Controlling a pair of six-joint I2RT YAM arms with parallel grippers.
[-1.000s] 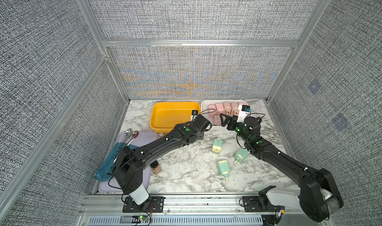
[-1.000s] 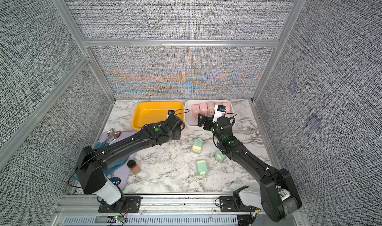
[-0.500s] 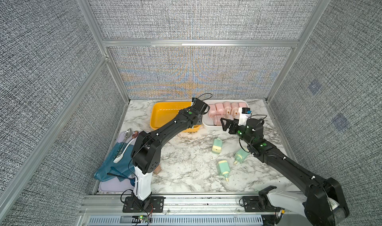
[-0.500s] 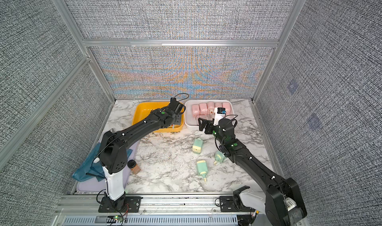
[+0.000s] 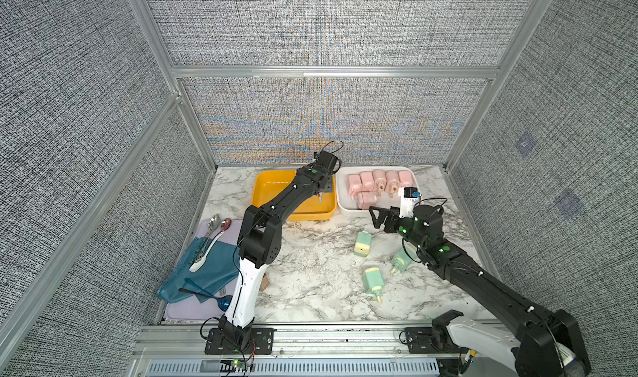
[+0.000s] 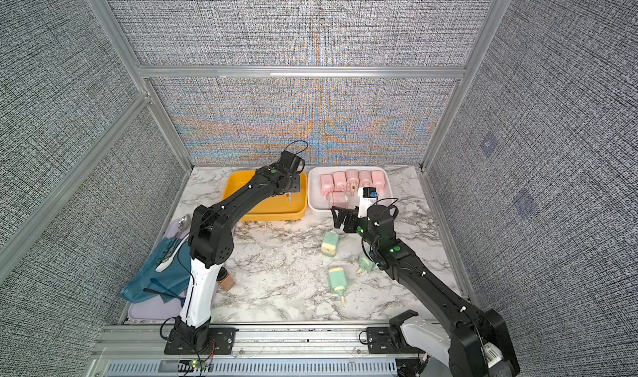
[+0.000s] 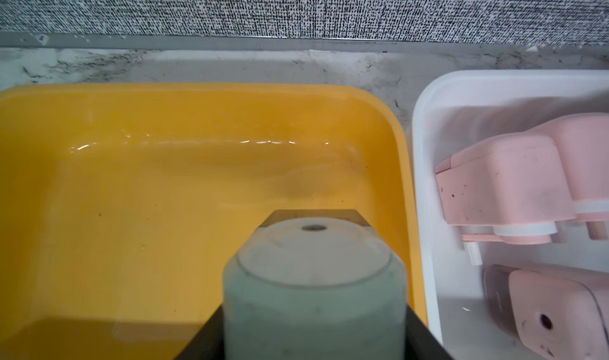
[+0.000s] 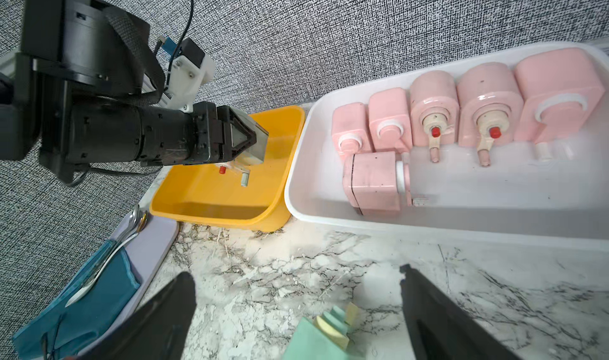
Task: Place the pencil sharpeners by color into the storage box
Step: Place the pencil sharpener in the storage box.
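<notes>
Mint-green plastic shows at the bottom centre of the left wrist view: the held sharpener (image 7: 313, 292) is pinched by its flat sides between the left gripper's (image 8: 248, 142) fingers. It hangs above the yellow tray (image 7: 197, 88), which sits at the back of the marble table (image 5: 310, 271), left of centre in both top views. Its thin crank (image 8: 244, 178) dangles free below the jaws. No other sharpener shows in that tray.

Beside it, to the right in both top views, the white tray (image 8: 428, 234) holds six pink sharpeners (image 8: 433, 111). Three loose mint sharpeners (image 5: 373, 278) lie on the marble, right of centre in a top view. The right gripper (image 8: 296, 272) is empty, its fingers spread wide, and it hovers over the nearest loose one (image 8: 316, 338).

These look like light, hollow, rigid shells with a smooth skin, so they will likely slide under a weak pinch. The broad flat faces of the body give the surest hold. The crank seems too slender and too likely to swivel to carry anything.
</notes>
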